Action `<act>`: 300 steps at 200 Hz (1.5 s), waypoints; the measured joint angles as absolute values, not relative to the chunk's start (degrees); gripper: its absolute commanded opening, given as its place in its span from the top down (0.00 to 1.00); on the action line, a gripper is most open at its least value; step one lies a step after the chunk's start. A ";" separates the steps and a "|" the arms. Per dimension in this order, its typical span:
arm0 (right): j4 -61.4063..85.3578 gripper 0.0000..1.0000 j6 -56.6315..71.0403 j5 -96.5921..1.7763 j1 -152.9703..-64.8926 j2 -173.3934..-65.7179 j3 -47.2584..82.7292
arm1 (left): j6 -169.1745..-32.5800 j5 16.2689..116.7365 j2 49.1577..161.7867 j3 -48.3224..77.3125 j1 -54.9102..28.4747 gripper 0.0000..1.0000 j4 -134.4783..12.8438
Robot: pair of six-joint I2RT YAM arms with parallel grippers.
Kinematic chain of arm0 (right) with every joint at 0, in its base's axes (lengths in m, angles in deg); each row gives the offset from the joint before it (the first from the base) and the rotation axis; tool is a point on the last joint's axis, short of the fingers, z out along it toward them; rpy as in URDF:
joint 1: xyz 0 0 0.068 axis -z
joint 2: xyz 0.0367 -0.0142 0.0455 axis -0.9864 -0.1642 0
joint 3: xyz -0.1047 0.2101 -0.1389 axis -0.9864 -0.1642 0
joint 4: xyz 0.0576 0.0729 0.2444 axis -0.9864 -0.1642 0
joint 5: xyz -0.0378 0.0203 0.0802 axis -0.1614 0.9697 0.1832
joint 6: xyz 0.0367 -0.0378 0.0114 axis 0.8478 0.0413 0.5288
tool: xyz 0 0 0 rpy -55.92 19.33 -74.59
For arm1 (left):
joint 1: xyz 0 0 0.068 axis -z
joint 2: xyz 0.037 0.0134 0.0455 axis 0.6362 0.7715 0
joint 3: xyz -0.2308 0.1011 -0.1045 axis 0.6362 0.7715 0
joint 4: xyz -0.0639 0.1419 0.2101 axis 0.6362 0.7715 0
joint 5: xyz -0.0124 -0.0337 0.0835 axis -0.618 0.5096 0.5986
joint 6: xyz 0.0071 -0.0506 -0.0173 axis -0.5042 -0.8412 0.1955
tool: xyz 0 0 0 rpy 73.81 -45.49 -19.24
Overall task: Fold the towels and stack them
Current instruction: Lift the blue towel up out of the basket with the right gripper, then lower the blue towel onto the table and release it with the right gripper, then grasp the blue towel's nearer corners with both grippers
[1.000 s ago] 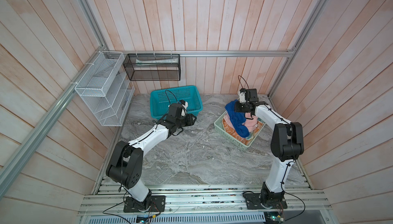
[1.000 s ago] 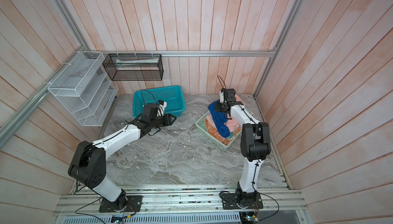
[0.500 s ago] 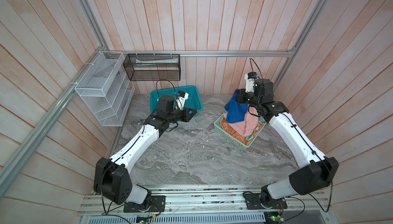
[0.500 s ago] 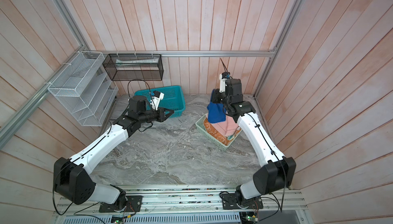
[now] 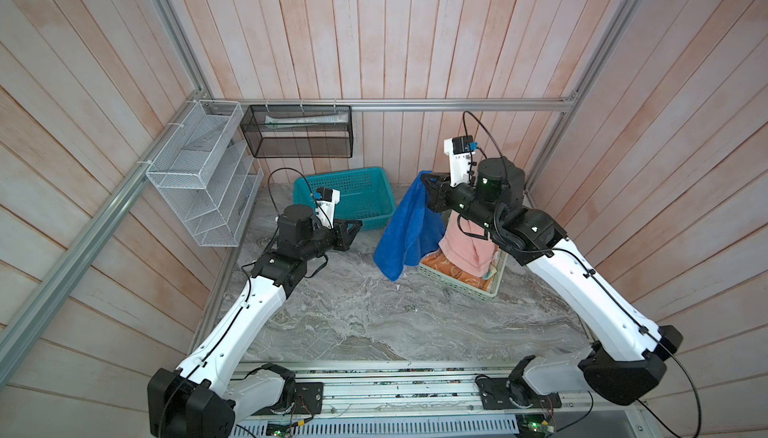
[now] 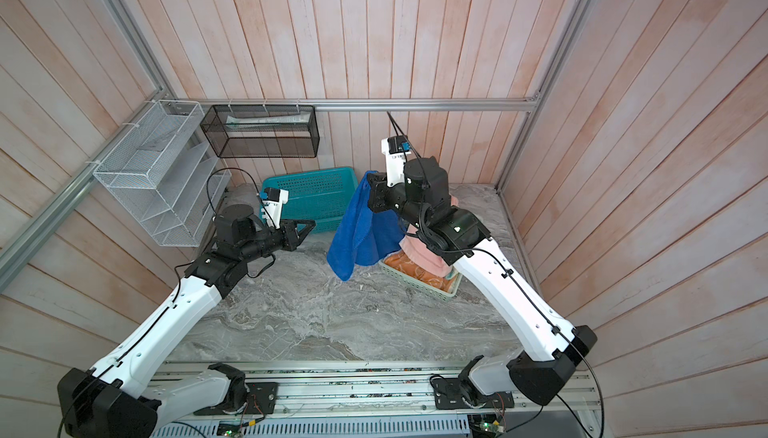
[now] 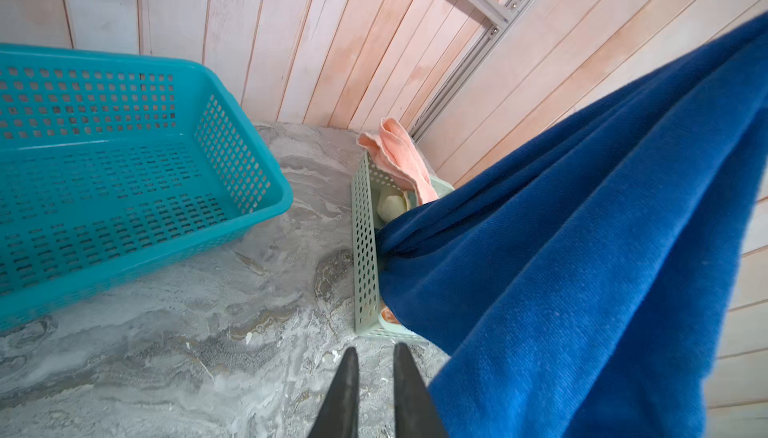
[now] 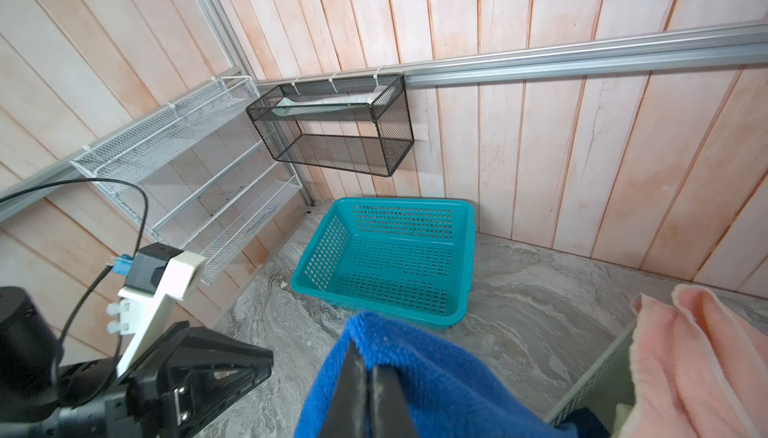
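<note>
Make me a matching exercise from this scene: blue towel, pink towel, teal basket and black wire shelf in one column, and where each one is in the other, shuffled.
1. blue towel
2. pink towel
3. teal basket
4. black wire shelf

A. on the table
B. hanging from the right gripper
C. hung from the wall rail
D. in the green tray

Pairs: 1-B, 2-D, 3-A, 4-C.

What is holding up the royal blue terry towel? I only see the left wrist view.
Observer: The right end effector, shut on the royal blue terry towel at its top.
Operator: What lies under the salmon pink terry towel?
Observer: An orange patterned terry towel, in the pale green perforated plastic tray.
Operator: Is my left end effector touching the blue towel?
Observer: No; in both top views it sits apart, by the teal perforated plastic basket.
</note>
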State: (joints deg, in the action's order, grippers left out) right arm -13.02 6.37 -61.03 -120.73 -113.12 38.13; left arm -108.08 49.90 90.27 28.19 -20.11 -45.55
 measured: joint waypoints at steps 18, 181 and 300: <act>-14.96 1.00 4.03 -61.23 -120.05 -115.08 40.49 | -109.59 49.63 90.73 28.67 -20.11 0.81 -46.34; -20.97 1.00 -9.74 -56.97 -134.63 -127.11 75.96 | -113.66 60.63 81.02 27.10 -20.50 0.85 -44.08; 5.72 0.46 5.25 -48.95 -118.59 -117.53 -8.93 | -117.99 61.52 87.77 49.37 -10.49 0.63 -39.45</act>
